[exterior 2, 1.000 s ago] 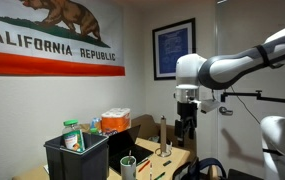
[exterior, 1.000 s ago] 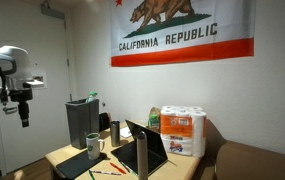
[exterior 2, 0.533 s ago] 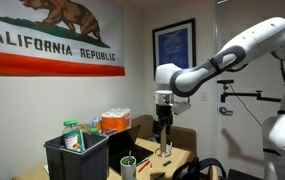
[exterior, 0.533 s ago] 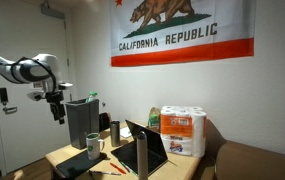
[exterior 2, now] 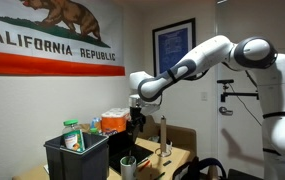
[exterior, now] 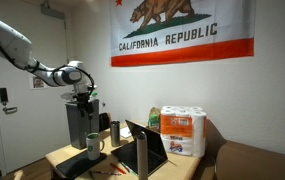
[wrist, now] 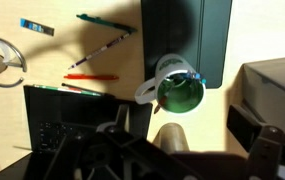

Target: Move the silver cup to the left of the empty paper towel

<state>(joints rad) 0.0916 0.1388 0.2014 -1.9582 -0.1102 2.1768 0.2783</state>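
In an ext view gripper (exterior: pixel 82 97) hung well left of empty paper towel (exterior: pixel 142 156); silver cup (exterior: pixel 115 131) stood on counter (exterior: pixel 60 157), behind-left of it. In an ext view gripper (exterior 2: pixel 135 120) hung left of empty paper towel (exterior 2: pixel 163 131). Wrist view: gripper was released; mug (wrist: pixel 179 92) sat beside empty paper towel (wrist: pixel 172 137)

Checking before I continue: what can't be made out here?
Silver cup: too small for detail in an exterior view.
Empty paper towel: foot merges with dark laptop in an exterior view.
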